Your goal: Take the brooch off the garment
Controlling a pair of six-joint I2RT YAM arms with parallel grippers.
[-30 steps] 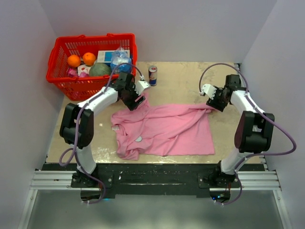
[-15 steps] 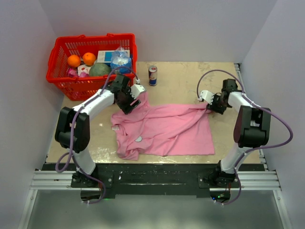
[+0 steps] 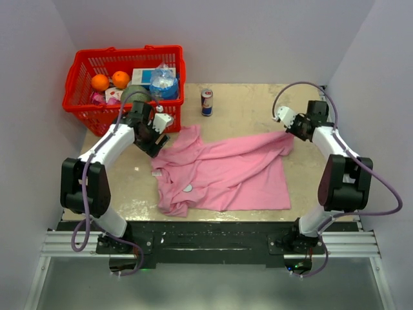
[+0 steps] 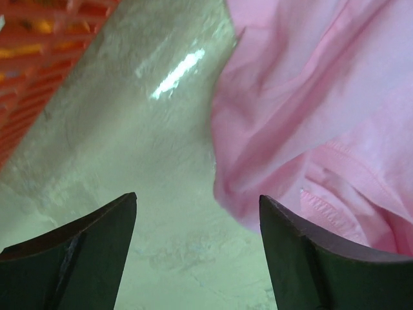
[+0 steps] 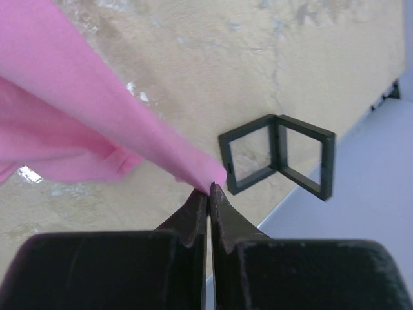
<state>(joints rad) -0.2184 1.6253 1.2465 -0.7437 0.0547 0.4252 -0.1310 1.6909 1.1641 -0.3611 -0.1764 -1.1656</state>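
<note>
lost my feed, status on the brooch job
Right gripper shut on pink shirt corner. Left gripper open, empty, at its edge. Brooch on shirt, untouched. Nothing covers it.

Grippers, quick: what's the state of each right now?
Left gripper: open, holding nothing, beside the garment.
Right gripper: shut on a corner of the garment.

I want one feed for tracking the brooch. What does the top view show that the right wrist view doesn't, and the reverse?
Only the top view: the brooch on the shirt, the basket, the can, and the open left gripper beside the shirt. Only the right wrist view: a black open frame on the table past the fingertips. Both: the pink shirt, pinched at a corner by the shut right gripper.
</note>
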